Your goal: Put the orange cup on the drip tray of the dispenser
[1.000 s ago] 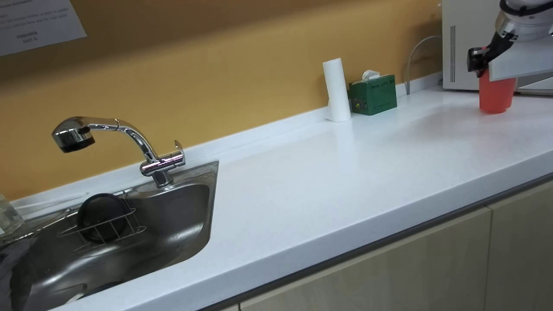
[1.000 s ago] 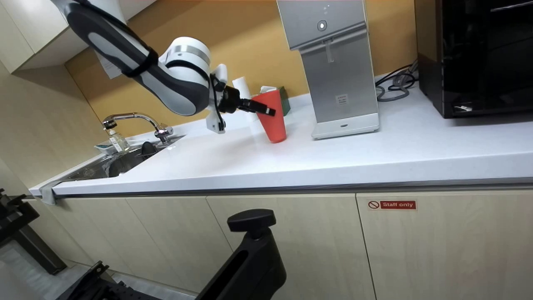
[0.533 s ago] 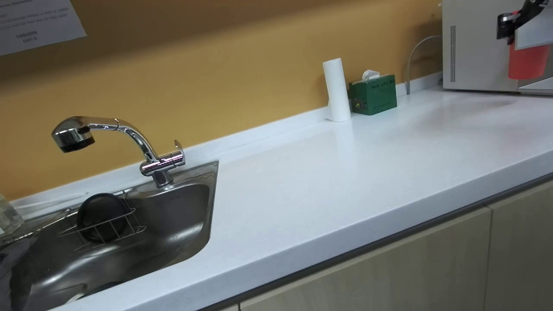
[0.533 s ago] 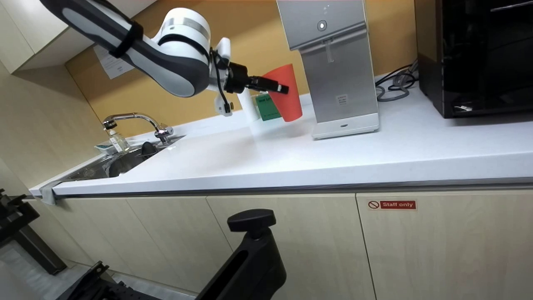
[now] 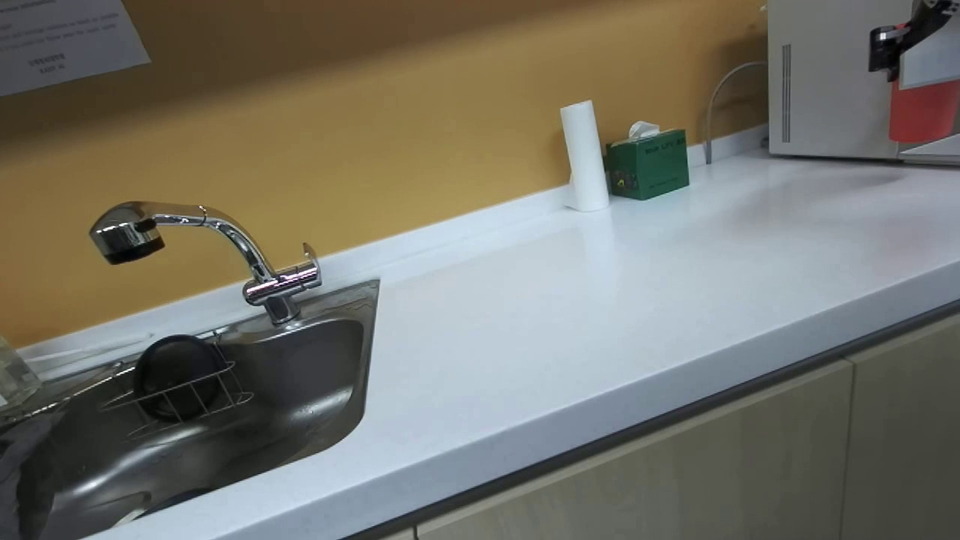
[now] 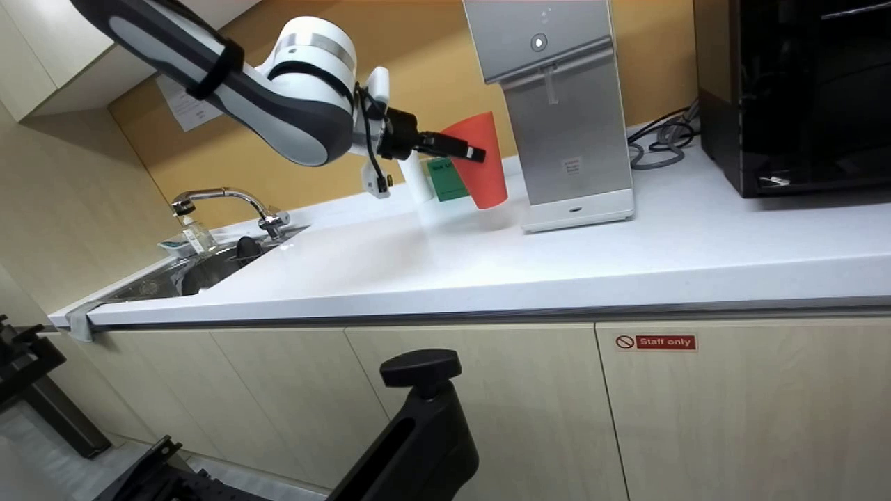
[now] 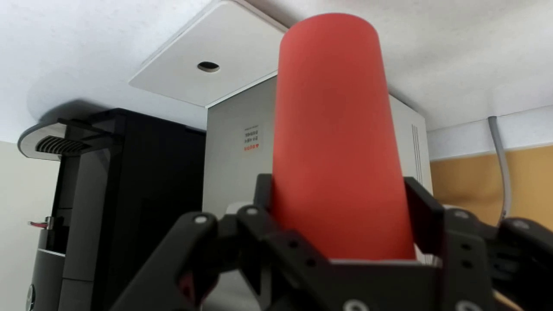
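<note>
The red-orange cup point(image 6: 491, 182) is held off the counter, slightly tilted, beside the left side of the dispenser point(image 6: 567, 136) in an exterior view. My gripper point(image 6: 476, 153) is shut on the cup's upper part. The cup point(image 5: 921, 112) and gripper point(image 5: 885, 52) also show at the right edge in an exterior view, in front of the dispenser point(image 5: 832, 90). The white drip tray point(image 6: 581, 211) juts from the dispenser's base. In the wrist view, the cup point(image 7: 332, 108) sits between both fingers point(image 7: 337, 181) and hides part of the dispenser and the drip tray point(image 7: 242, 56).
A black appliance point(image 6: 800, 104) stands right of the dispenser, with cables point(image 6: 665, 142) between. A white paper roll point(image 5: 585, 157) and green tissue box point(image 5: 649, 165) stand by the wall. A sink point(image 5: 300, 367) with a faucet point(image 5: 217, 225) lies at the counter's far end.
The cup has risen from low at the counter and moved closer to the dispenser. Over the last half second, gripper and cup have sunk slightly and shifted a little further toward the dispenser.
</note>
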### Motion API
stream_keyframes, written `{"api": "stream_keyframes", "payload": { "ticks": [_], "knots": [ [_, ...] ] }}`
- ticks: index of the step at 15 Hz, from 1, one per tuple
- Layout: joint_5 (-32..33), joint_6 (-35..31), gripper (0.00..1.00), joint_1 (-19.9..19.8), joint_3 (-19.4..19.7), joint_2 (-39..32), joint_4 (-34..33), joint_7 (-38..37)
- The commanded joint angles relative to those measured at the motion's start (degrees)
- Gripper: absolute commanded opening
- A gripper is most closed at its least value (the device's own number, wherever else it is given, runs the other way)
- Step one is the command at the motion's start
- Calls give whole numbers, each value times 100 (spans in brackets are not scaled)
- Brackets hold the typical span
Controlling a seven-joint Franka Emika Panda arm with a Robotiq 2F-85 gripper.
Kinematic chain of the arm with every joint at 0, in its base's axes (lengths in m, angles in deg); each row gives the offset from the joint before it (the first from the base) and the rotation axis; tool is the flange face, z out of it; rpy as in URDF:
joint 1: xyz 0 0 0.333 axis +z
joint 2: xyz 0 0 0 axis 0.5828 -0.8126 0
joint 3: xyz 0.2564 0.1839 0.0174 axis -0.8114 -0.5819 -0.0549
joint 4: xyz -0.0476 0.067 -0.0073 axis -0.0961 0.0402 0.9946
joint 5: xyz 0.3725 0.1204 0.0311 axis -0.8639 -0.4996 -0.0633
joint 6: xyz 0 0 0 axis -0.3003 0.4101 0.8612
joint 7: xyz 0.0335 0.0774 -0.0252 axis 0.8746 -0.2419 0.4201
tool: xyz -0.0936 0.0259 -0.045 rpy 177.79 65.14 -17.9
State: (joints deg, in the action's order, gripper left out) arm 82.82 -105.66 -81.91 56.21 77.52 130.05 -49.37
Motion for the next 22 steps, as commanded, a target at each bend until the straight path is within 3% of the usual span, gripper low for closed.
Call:
{"api": "stream_keyframes", "payload": {
  "ticks": [1,2,3,4,5,6,7,11,12,13,14,22],
  "knots": [
    [-374,-22,48,916,1135,-75,-235,250],
    [-408,167,48,77,326,-190,-264,377],
    [-594,66,48,1140,1515,-157,-339,455],
    [-713,104,48,1242,1672,-201,-393,549],
    [-717,253,48,684,1159,-306,-455,666],
    [-778,291,48,818,1339,-345,-516,722],
    [-886,235,48,1563,2145,-354,-594,778],
    [-1083,243,48,2220,2953,-622,-889,986],
    [-1043,322,48,1899,2595,-696,-933,995],
    [-1067,317,48,1986,2663,-756,-971,1000],
    [-1174,218,48,2404,3101,-804,-1024,1031],
    [-1826,87,48,2694,3561,-1322,-1548,1276]
  ]
}}
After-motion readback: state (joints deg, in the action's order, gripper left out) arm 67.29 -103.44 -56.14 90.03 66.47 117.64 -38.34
